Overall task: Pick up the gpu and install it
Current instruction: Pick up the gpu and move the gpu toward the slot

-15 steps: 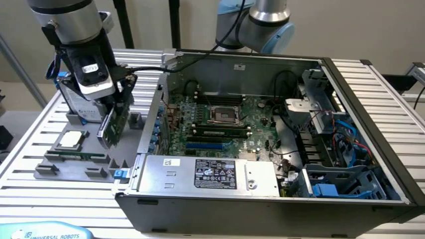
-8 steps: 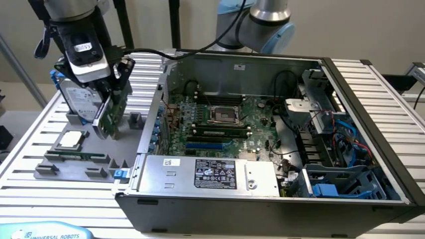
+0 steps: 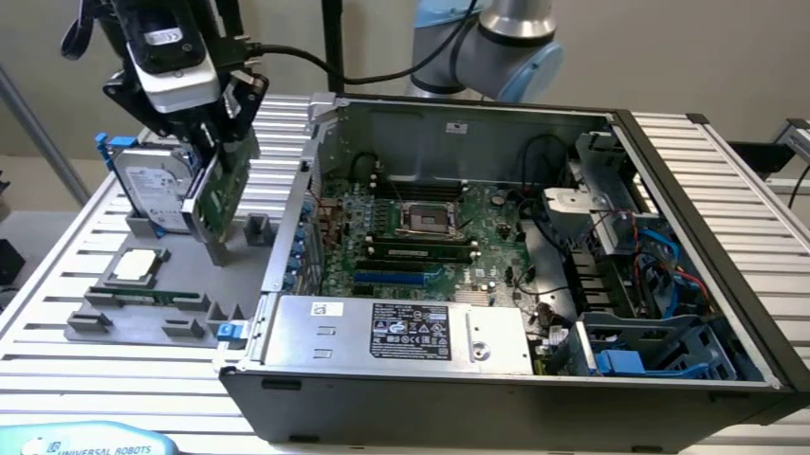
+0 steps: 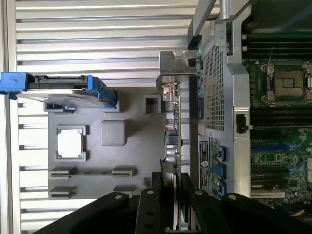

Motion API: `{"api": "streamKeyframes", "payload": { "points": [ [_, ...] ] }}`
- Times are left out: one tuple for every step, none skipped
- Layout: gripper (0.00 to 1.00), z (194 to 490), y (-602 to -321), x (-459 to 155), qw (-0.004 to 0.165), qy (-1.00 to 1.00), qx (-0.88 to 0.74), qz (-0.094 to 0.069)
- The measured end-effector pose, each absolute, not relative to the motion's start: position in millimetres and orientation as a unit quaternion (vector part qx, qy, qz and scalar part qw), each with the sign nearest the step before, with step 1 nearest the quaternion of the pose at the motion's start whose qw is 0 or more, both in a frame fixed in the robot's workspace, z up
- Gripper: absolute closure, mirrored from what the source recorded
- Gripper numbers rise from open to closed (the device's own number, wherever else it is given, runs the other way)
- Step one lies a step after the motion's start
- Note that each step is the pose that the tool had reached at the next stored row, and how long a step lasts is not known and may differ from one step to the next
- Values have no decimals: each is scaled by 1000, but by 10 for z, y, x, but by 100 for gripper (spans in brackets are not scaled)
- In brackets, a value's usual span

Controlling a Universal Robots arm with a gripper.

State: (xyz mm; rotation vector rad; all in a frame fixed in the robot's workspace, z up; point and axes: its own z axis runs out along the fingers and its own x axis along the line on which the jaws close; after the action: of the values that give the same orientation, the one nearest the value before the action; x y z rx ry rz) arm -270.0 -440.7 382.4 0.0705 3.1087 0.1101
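The gpu (image 3: 226, 194) is a thin card with a green board side. It stands upright, edge-on, over the grey holder tray (image 3: 241, 284) at the exterior view's left. My gripper (image 3: 218, 133) is shut on its upper edge. In the wrist view the gpu (image 4: 173, 126) runs as a narrow strip away from my gripper (image 4: 171, 190), and its silver bracket (image 4: 176, 66) is at the far end. The open computer case (image 3: 708, 190) lies beside it with the motherboard (image 3: 418, 227) and a blue slot (image 3: 398, 278) exposed.
A silver hard drive in a blue frame (image 3: 155, 190) stands on the tray just behind the card. A square silver processor chip (image 3: 137, 266) lies on the tray. The power supply (image 3: 405, 332) fills the case's front corner. Cables and drive bays (image 3: 633, 275) crowd its right side.
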Motion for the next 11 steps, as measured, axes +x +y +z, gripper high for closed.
{"api": "streamKeyframes", "payload": {
  "points": [
    [73,3869,-4410,-2656,15,999,23,36],
    [73,3914,-4414,-2611,15,999,23,37],
    [73,3960,-4417,-2565,15,999,23,37],
    [73,4005,-4421,-2520,15,999,23,38],
    [73,4052,-4426,-2473,15,999,23,39],
    [73,4094,-4430,-2431,14,999,23,39],
    [73,4140,-4435,-2385,14,999,23,40],
    [73,4186,-4440,-2339,14,999,23,40],
    [73,4231,-4443,-2294,14,999,23,40],
    [73,4278,-4447,-2247,14,999,23,41],
    [73,4321,-4449,-2204,13,999,23,41]
  ]
}}
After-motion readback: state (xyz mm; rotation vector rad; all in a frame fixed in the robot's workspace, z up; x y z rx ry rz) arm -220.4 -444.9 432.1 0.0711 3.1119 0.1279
